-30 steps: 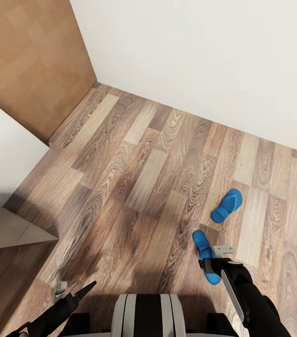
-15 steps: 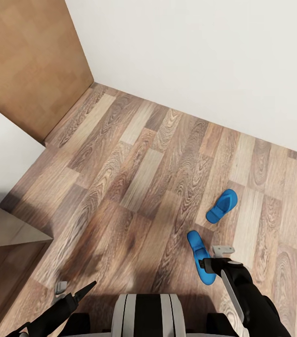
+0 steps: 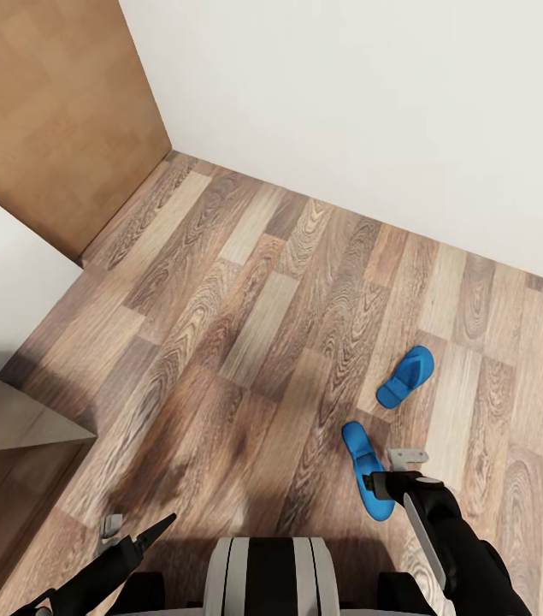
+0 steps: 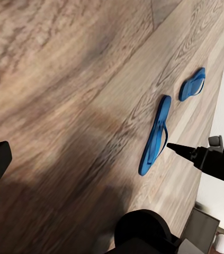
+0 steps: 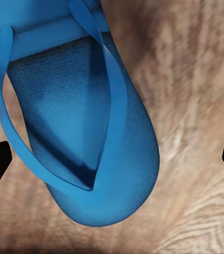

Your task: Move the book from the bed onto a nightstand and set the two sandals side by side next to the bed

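2 flat blue sandals (image 3: 367,469) on wood-plank floor (image 3: 245,325).

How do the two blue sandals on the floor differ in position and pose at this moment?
The near sandal lies right under the right gripper, which partly covers one end; the far sandal lies apart, closer to the white wall, with no gripper over it. The near sandal looks longer in the head view, the far one shorter. Their long axes point different ways, so they are not side by side. Both are bright blue, strap up, flat on the wood floor.
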Robot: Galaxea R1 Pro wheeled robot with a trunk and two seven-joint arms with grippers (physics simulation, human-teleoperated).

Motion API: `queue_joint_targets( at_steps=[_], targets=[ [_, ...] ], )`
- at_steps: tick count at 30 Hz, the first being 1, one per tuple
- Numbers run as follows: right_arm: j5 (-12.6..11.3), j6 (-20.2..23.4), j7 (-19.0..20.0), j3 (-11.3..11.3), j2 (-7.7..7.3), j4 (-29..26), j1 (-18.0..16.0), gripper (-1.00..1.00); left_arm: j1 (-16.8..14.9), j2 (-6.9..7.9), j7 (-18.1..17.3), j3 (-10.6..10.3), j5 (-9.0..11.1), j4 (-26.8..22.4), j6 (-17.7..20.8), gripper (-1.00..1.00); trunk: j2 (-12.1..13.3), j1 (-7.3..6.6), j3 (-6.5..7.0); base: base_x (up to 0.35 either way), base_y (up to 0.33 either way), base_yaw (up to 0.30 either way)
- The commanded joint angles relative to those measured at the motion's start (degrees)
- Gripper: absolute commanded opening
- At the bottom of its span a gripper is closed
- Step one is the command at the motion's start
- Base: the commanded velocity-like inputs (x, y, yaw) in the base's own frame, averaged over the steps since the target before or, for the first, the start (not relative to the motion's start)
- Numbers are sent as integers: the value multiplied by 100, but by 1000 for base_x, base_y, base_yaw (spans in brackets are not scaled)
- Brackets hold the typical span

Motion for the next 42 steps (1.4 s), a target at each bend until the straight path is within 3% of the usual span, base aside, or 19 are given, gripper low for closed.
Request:
queue_joint_targets(
  at_steps=[1,13,42],
  targets=[
    [6,30,-1,1,-1,-6,-1,100,-2,0,-11,2,30,1,53,100,-1,-1,-3,0,0,0],
    [7,28,-1,10,-3,-5,-1,100,0,0,-11,2,30,1,53,100,-1,-1,-17,0,0,174],
    [6,28,-1,3,-1,-8,-1,100,1,0,1,2,11,1,55,100,-1,-1,-29,23,-20,71]
  ],
)
